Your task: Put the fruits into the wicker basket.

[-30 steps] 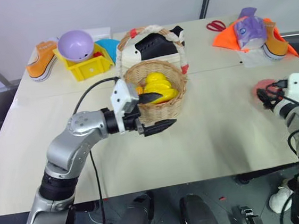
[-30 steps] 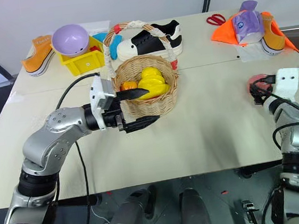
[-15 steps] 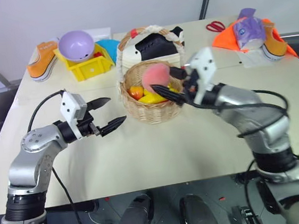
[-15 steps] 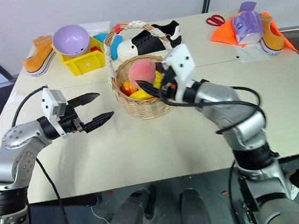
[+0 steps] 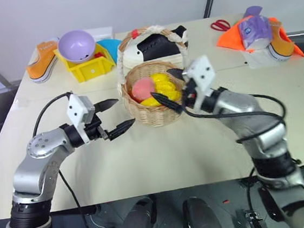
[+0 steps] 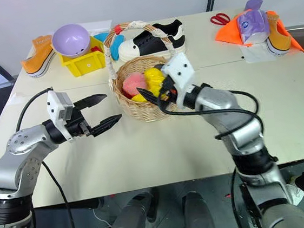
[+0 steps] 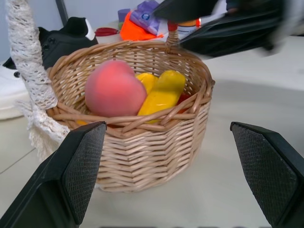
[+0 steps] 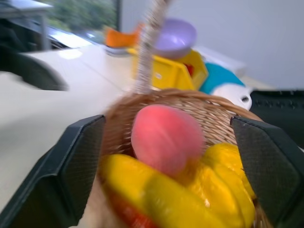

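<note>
Peach point(image 7: 114, 90) down in the wicker basket point(image 5: 154, 111) near the table's far edge, resting on glossy yellow pieces. Right fingers point(image 5: 167, 96) spread wide and empty over the rim; left fingers point(image 5: 122, 129) wide too, just beside. Could snag the woven rim or rope-wrapped handle point(image 6: 132, 27) pulling back, tipping the light basket.

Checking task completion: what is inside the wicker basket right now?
The wicker basket holds the pink peach resting on yellow fruit-shaped pieces, with a bit of red showing beside them. Anything lower is covered by these.
</note>
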`<state>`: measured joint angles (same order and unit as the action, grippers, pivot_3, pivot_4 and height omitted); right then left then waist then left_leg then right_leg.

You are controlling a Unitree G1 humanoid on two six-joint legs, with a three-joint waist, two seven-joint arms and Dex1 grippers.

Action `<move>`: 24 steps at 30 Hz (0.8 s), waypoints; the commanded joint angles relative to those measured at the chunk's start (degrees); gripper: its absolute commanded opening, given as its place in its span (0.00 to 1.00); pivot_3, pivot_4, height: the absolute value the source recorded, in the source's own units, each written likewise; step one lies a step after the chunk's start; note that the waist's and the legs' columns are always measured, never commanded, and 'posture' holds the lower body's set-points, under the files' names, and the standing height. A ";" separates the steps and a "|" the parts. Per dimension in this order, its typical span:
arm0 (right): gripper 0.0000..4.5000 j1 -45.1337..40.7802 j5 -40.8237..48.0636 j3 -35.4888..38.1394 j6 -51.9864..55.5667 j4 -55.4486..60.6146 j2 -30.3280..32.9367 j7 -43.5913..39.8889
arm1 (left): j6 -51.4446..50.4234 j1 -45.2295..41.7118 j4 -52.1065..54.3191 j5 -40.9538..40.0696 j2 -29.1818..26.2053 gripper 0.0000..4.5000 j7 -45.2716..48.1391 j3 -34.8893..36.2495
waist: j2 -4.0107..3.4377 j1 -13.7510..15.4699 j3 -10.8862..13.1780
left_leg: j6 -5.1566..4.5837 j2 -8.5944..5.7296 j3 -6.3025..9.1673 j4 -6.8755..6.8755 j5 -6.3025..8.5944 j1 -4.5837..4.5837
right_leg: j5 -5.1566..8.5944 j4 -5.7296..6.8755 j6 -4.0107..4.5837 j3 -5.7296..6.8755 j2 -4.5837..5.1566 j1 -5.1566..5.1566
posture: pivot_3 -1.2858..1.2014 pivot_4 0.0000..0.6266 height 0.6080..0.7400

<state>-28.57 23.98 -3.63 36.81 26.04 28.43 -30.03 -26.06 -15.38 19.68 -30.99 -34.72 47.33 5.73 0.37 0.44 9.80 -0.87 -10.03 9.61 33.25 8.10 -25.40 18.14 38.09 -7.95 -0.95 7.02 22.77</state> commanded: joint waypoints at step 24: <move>0.01 -6.73 -6.35 9.70 -6.39 -16.52 -6.75 11.26 | -1.03 -0.34 5.71 -3.02 5.46 1.00 -4.03 -3.06 | -0.01 -1.10 0.00 | 0.17 0.20 0.00 -0.09 -0.13 0.04 | -0.11 0.06 0.17 -0.11 -0.23 -0.07 | 0.52 0.24 1.00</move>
<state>-35.12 18.41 3.54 32.38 5.32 20.48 -19.86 -27.26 -16.01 23.18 -33.77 -29.23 43.54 2.75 0.35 -0.66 9.79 -0.70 -9.83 9.61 33.16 7.97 -25.36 18.03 38.15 -7.78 -1.06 6.79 22.71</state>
